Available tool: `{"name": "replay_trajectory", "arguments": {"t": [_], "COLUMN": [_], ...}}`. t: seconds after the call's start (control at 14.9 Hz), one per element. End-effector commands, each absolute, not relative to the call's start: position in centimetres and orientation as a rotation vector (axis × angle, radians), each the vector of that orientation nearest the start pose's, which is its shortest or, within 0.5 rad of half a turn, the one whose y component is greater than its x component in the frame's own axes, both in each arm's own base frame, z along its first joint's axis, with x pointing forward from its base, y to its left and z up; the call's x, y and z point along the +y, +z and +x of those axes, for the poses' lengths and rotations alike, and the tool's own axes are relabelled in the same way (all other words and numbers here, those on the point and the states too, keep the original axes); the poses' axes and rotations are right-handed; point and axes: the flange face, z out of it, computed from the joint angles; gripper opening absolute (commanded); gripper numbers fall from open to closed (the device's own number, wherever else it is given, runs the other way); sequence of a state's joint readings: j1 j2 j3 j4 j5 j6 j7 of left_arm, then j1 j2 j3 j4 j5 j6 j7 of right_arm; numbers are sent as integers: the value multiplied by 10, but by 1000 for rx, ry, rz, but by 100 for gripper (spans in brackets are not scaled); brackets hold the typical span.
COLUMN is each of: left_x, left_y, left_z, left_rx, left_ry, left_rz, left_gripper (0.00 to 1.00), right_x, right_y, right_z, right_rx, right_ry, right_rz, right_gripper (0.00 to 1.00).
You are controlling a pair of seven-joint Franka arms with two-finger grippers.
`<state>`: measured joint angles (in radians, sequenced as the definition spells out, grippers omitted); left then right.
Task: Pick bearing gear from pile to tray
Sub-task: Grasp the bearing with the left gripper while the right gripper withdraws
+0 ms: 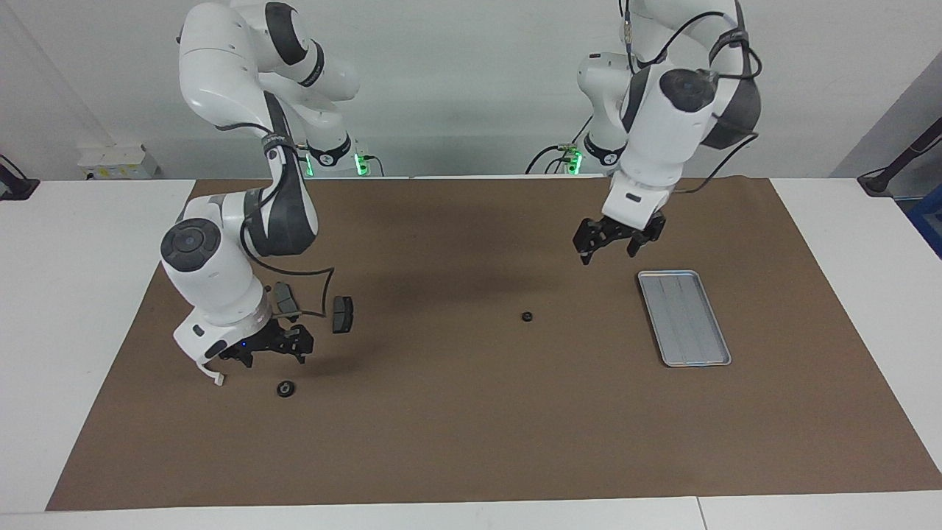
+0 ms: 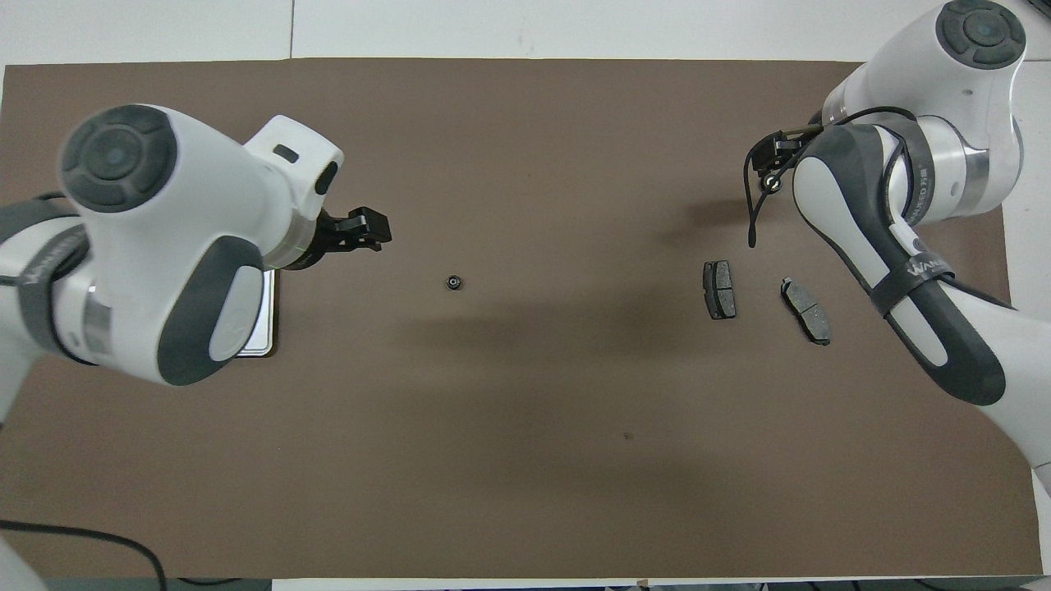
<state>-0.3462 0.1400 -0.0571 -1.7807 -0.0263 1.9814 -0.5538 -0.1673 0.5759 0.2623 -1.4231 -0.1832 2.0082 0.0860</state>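
The right gripper is held low, fingers apart and empty, above a black bearing gear lying beside two brake pads. The left gripper is suspended with fingers apart over the mat beside the tray. A second small black gear is found mid-mat, well apart from the tray.
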Motion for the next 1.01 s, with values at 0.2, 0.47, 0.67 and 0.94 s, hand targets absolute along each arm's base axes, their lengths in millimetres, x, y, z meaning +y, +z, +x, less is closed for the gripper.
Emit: {"name": "replay_trajectory", "arguments": {"t": [0.2, 0.47, 0.67, 0.94], "left_x": [-325, -329, -333, -333], "left_y": [346, 318, 318, 305], "left_z": [567, 560, 561, 561], "left_rx": [-528, -602, -632, -633], "left_ry": [-7, -29, -68, -60], "left_rz": [-3122, -3122, -3141, -3135], "left_gripper": [100, 91, 89, 72], "right_x": [16, 14, 12, 8], "right_y": [315, 299, 292, 277], "right_z": [726, 729, 725, 716], "right_rx": [-86, -96, -100, -109], "right_ry": [-98, -113, -81, -29], "right_rz": [-3146, -3152, -3159, -3178], "right_gripper": [100, 100, 100, 100]}}
